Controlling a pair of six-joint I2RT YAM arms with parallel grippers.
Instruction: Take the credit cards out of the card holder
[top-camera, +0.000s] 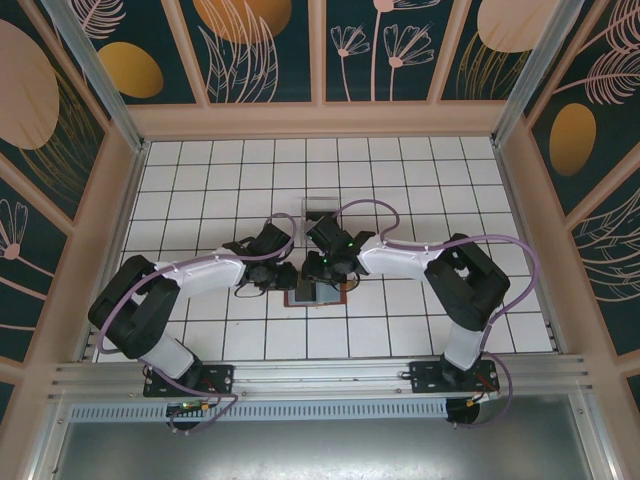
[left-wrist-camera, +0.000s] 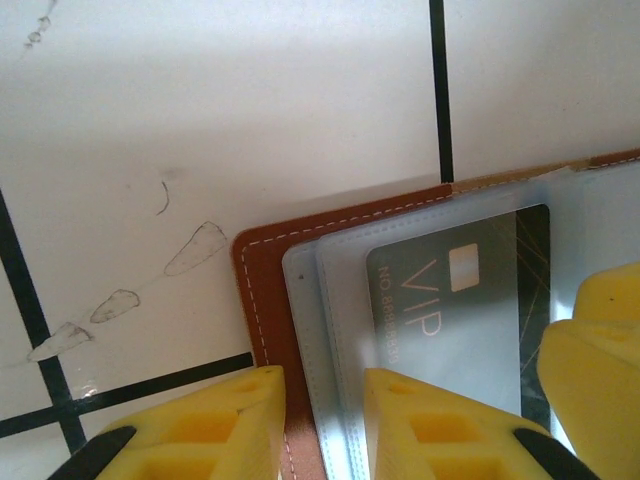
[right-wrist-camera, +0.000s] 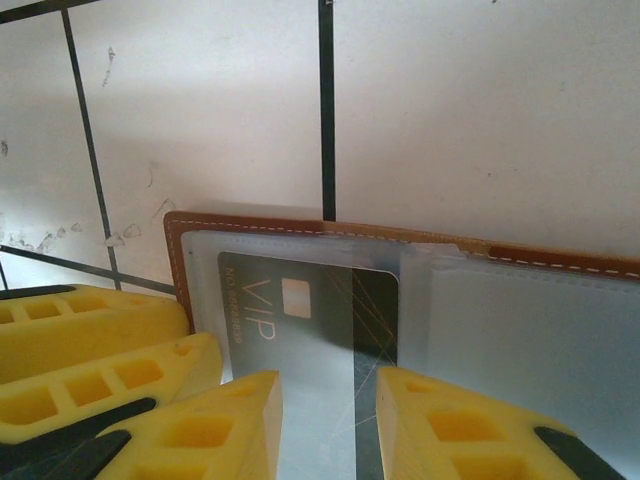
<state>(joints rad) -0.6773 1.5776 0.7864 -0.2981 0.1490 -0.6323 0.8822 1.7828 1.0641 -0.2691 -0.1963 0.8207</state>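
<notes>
White tiles with dark joints make the surface (top-camera: 200, 200), closed in by walls painted with flowers. Both arms meet over the card holder (top-camera: 312, 296), which lies opened flat directly under the two hands. The left hand (left-wrist-camera: 325, 385) is released, with its yellow fingers a little apart. One finger stands over the bare tile outside the brown leather rim (left-wrist-camera: 262, 290) and the other over the clear sleeves (left-wrist-camera: 335, 300), so the rim passes between them. I judge it is placed so to press the holder down and keep it from sliding. The right hand (right-wrist-camera: 330, 385), just beside the left one, is also released with its fingers a little apart, and the dark card (right-wrist-camera: 300, 300) runs into the gap between them. This looks like a position for sliding the card out of its sleeve. One of the credit cards is plain to see: dark grey, with a small pale chip, gold letters "VIP" and thin gold lines, not yet out of the cloudy plastic. The holder has white stitching along its rim. Whether more cards lie beneath, I cannot tell.
</notes>
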